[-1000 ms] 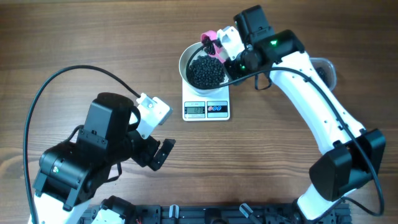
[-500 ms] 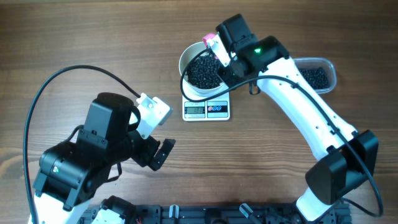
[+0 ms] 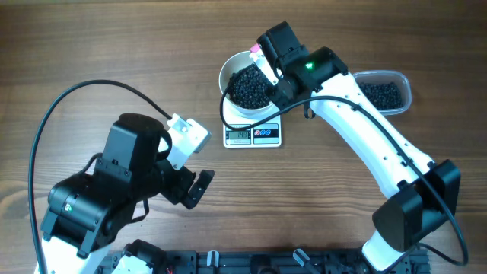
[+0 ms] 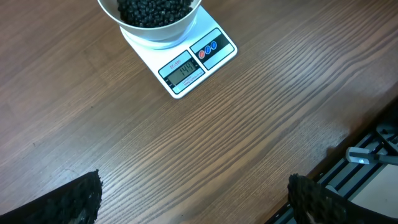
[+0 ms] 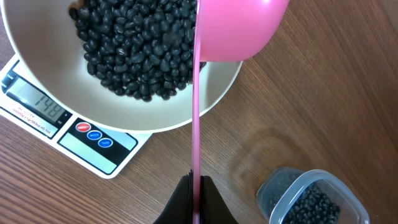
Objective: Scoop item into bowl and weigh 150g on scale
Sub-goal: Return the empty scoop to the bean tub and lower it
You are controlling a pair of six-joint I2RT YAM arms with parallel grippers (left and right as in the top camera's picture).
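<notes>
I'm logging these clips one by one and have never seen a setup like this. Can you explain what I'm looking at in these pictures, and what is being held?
These are two robot arms at a wooden table. One picture looks straight down from above. The other two come from small cameras on each arm's wrist, so each shows its own fingers at the bottom edge.

On the table stands a white scale with a white bowl on it, holding black beans. A clear tub with more beans sits beside the right arm.

The right end effector is shut on the thin handle of a pink scoop, whose cup hangs over the bowl's edge. The left end effector is open, holds nothing, and sits well away from the scale.
</notes>
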